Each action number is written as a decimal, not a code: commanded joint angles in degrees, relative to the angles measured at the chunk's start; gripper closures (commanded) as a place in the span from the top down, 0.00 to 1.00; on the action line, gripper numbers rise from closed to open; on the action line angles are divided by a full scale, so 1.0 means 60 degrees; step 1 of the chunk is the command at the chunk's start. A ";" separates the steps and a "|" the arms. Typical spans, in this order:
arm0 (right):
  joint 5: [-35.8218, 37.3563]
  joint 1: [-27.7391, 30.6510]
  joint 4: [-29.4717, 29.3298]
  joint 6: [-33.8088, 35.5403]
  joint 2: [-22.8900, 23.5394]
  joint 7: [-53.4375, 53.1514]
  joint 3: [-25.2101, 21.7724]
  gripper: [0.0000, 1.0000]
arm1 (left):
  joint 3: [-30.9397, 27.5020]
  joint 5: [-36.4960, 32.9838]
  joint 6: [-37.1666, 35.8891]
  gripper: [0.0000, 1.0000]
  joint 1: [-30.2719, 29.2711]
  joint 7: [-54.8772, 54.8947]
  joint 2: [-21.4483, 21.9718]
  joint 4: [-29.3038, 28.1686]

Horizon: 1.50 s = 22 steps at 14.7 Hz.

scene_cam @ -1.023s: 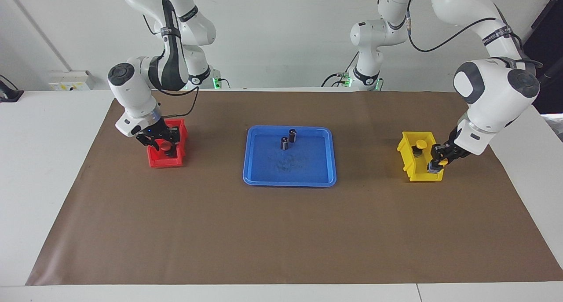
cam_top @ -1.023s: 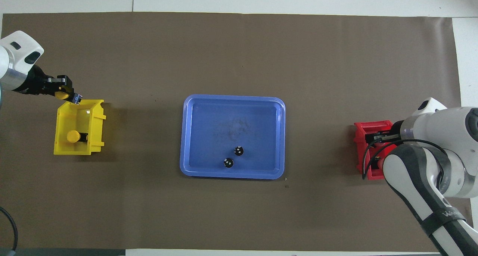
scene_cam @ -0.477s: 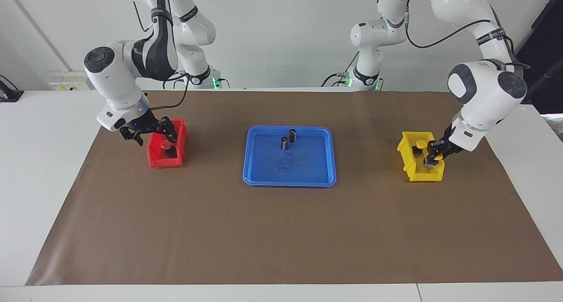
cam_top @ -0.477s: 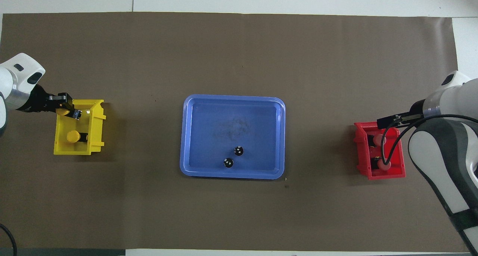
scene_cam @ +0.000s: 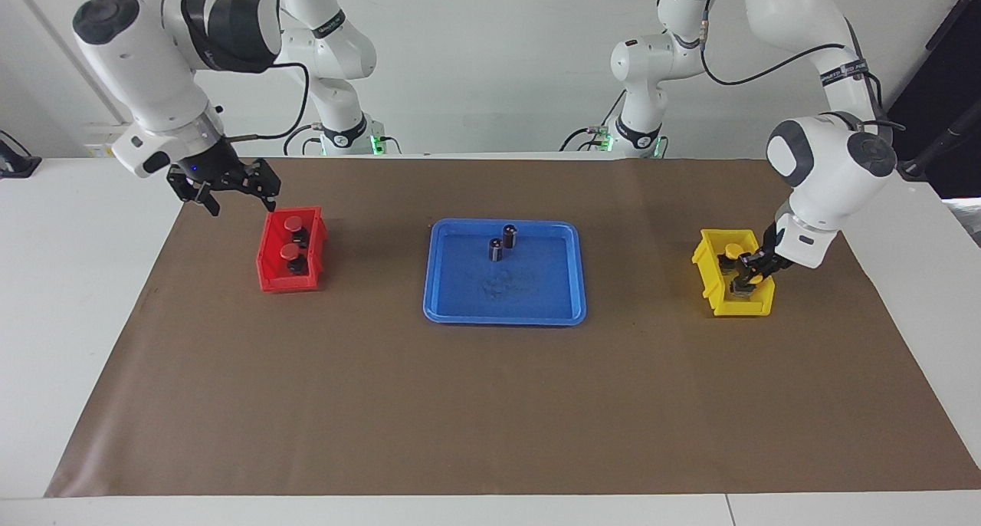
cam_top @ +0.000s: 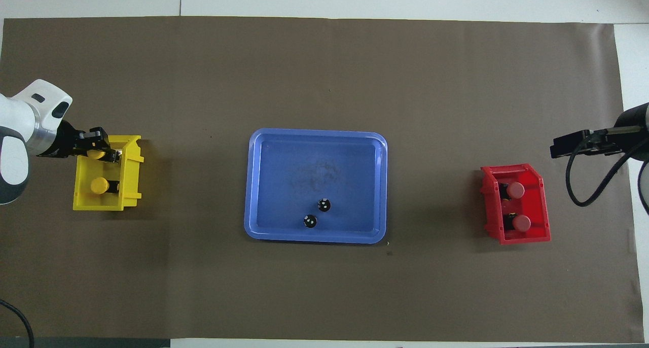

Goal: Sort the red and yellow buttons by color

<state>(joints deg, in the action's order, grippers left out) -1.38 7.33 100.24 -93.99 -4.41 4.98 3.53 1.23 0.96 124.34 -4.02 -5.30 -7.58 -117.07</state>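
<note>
Two red buttons (scene_cam: 293, 224) (scene_cam: 290, 250) sit in the red bin (scene_cam: 267, 269) at the right arm's end of the table, also visible from overhead as red buttons (cam_top: 516, 189) (cam_top: 521, 222) in the red bin (cam_top: 543, 206). My right gripper (scene_cam: 239, 196) (cam_top: 557, 149) hangs open and empty, raised over the mat beside that bin. In the yellow bin (scene_cam: 713, 284) (cam_top: 81, 196) one yellow button (scene_cam: 732, 250) (cam_top: 99, 185) rests. My left gripper (scene_cam: 745, 277) (cam_top: 104, 152) is low inside this bin, shut on a second yellow button (cam_top: 94, 154).
A blue tray (scene_cam: 506, 319) (cam_top: 317, 132) lies mid-table on the brown mat, holding two dark upright cylinders (scene_cam: 510, 235) (scene_cam: 496, 249) in the part nearer the robots. White table surrounds the mat.
My right gripper opened, left a red button in the red bin, and rose away from it. My left gripper carried its yellow button down into the yellow bin.
</note>
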 commanded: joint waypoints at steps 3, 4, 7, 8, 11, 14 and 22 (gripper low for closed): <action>0.0405 0.0111 -0.1589 0.1805 0.0281 -0.0376 0.0115 1.00 | -0.0014 0.0001 0.0634 0.23 0.0040 -0.0127 -0.0084 -0.0264; 0.0435 0.0126 -0.1518 0.1953 0.0252 -0.0376 0.0130 1.00 | -0.0014 -0.0014 0.0591 0.51 0.0040 -0.0112 -0.0099 -0.0206; 0.0406 0.0097 -0.1181 0.1939 0.0105 -0.0844 0.0028 1.00 | 0.0000 -0.0014 0.0387 0.81 0.0127 -0.0083 -0.0070 -0.0002; 0.0406 0.0097 -0.1093 0.1954 0.0105 -0.0845 -0.0190 1.00 | -0.0014 -0.0014 0.0096 0.86 0.0302 -0.0083 -0.0026 0.0144; 0.0377 -0.0079 -0.1238 0.1896 0.0427 -0.0904 -0.0382 1.00 | 0.0044 -0.0057 -0.1118 1.00 0.0347 -0.0039 0.0207 0.0904; 0.0348 -0.0299 -0.1311 0.1939 0.0413 -0.0758 -0.0777 1.00 | 0.0073 -0.0072 -0.1853 1.00 0.0742 0.0181 0.0821 0.1127; 0.0289 -0.0401 -0.1458 0.1881 0.0252 -0.0361 -0.1452 1.00 | 0.0103 -0.0087 -0.5265 1.00 0.1167 0.0650 0.1511 0.3689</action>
<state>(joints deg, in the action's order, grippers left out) 0.65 5.35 91.75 -82.93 -2.53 2.53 -5.38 2.21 0.95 96.91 2.19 -2.66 0.95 -97.95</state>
